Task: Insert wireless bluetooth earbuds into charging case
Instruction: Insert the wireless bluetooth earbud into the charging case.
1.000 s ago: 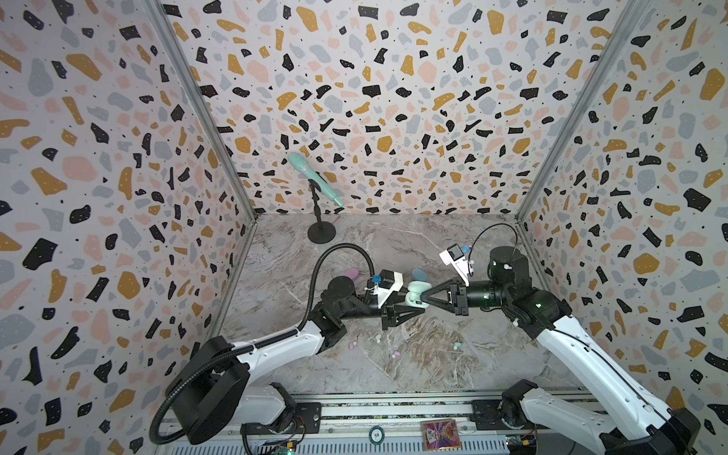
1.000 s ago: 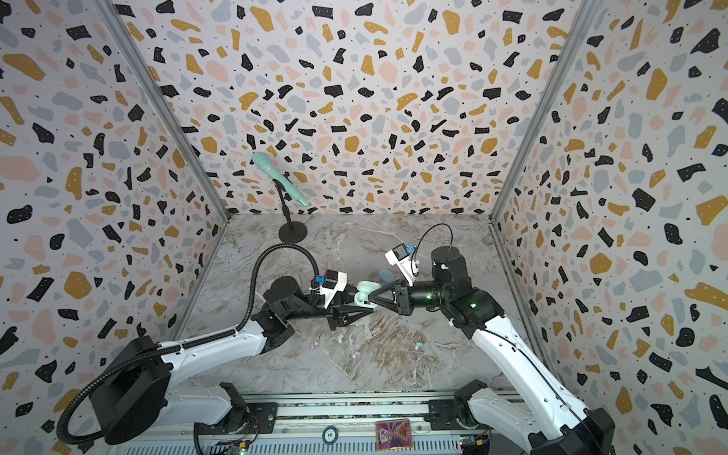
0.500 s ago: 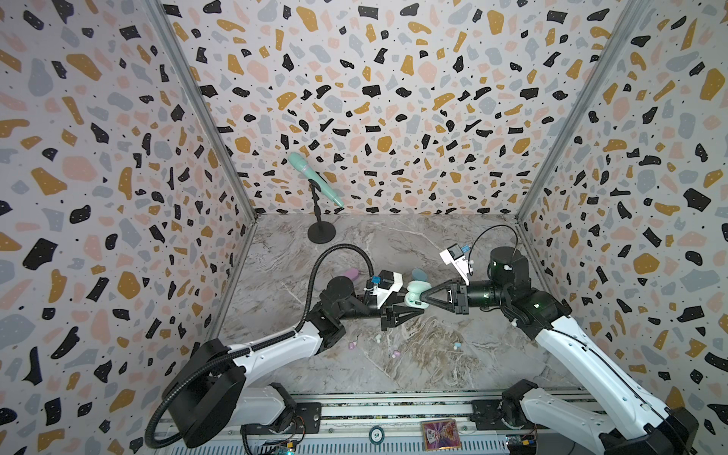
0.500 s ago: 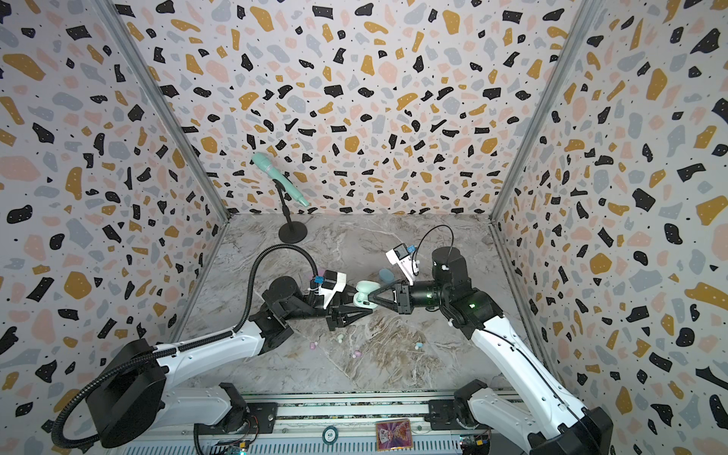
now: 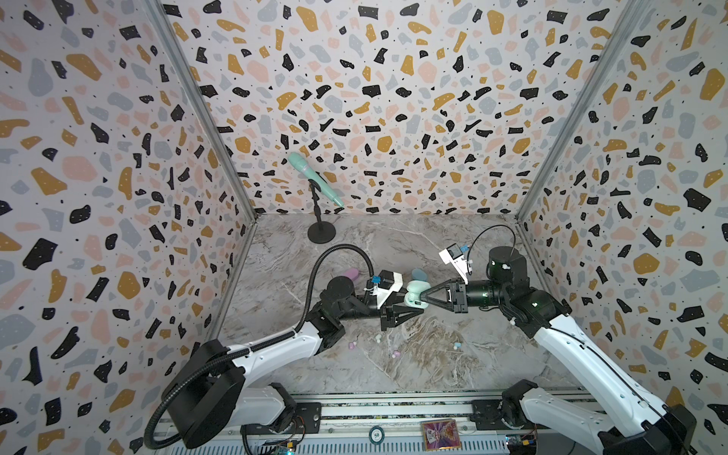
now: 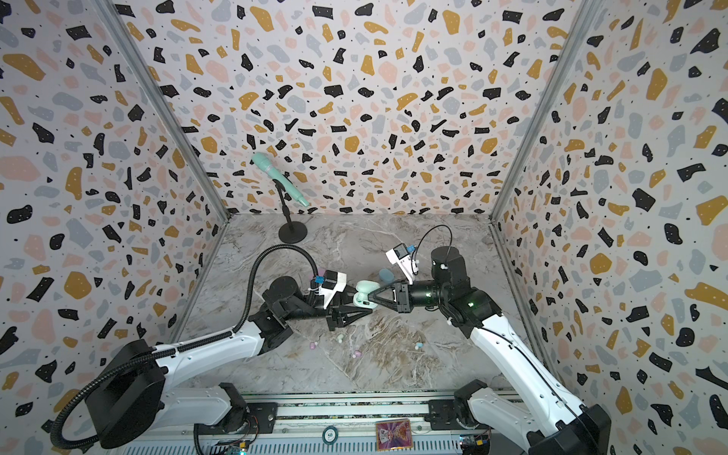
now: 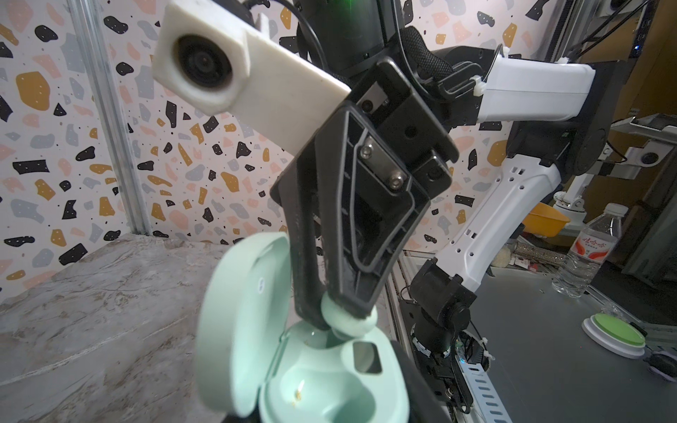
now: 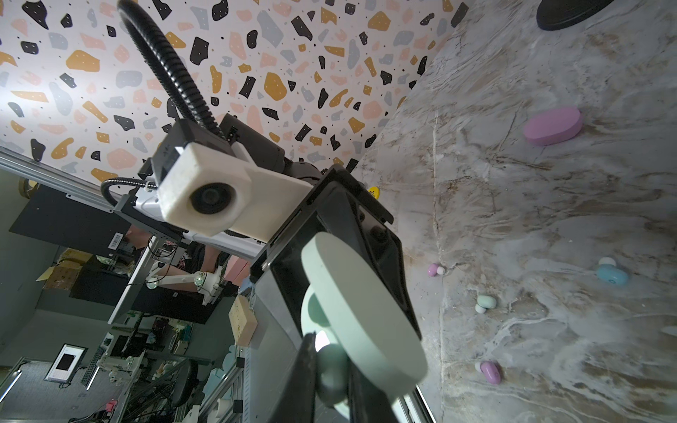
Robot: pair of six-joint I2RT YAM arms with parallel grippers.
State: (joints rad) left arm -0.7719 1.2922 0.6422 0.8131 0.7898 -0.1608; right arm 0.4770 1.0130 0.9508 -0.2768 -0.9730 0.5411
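Terrazzo walls enclose a marbled desk [image 5: 465,378], and the two arms meet over its middle. As I judge it, the task has barely started and no bud is seated yet. The pink case [image 8: 553,126] lies closed at the back, and the blue case [image 5: 418,273] near it looks closed too. The mint case [image 7: 322,388] is open, with its nearer socket bare. Four buds lie loose toward the front: a blue earbud [image 8: 610,274], a pink earbud [image 8: 491,371], a second pink earbud [image 8: 436,270] and a spare mint earbud [image 8: 485,303]. I cannot find the other blue one.

The left end effector [image 5: 413,304] is narrowed onto the mint case and appears to hold it up off the desk. The right end effector [image 7: 344,322] is drawn almost closed, pinching the mint earbud [image 7: 357,326] at its tips right at the mouth of the farther socket. The bud is touching or nearly touching the socket, not yet pressed home.
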